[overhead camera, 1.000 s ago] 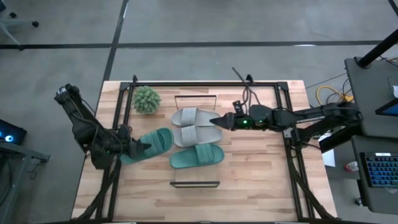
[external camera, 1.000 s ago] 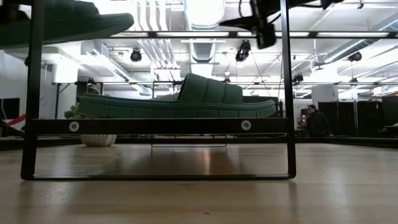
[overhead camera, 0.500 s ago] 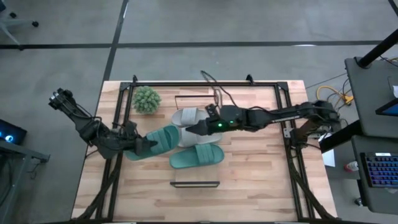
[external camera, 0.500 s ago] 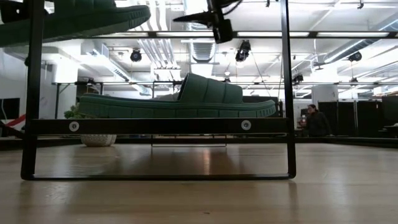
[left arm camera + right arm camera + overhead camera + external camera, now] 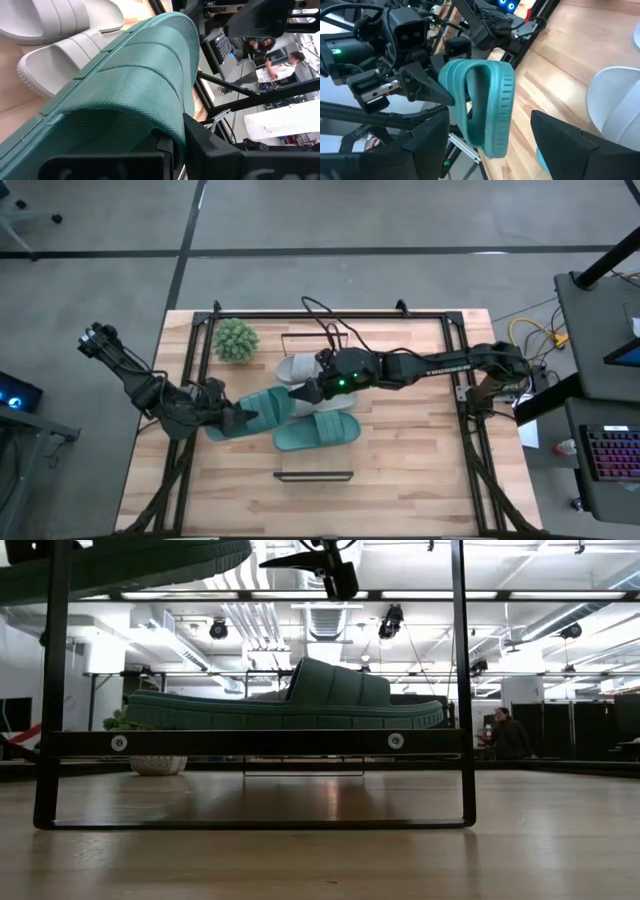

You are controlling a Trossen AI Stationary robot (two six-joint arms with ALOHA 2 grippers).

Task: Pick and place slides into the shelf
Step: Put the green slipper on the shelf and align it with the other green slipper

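Observation:
My left gripper (image 5: 238, 420) is shut on a teal-green slide (image 5: 262, 406) and carries it in the air over the table's left half; the low view shows that slide (image 5: 120, 562) high up, well above the shelf. My right gripper (image 5: 306, 391) is open and reaches across the light grey pair (image 5: 298, 367), its fingers close before the held slide's toe end (image 5: 487, 112) without plainly touching it. The second teal-green slide (image 5: 285, 705) lies sole down on the shelf plank (image 5: 250, 743), between the black end frames (image 5: 462, 690). My left gripper holds the teal-green slide by its wide strap (image 5: 150, 115), and the strap's edge runs in between the two fingers. The fingers come level from the table's left side. The slide is lifted clear and held sole down, toe end toward the shelf.
A small potted plant (image 5: 236, 340) stands at the table's far left, beside the shelf's far end. A black metal frame (image 5: 465, 380) runs around the tabletop. Bare wood lies to the right of the slides (image 5: 410, 435). People sit in the room beyond the table (image 5: 505, 735).
My left gripper has carried the teal-green slide up and toward the table's right, closer to the shelf. My right gripper has swung from right of the grey pair leftward over it, toward the held slide's toe end.

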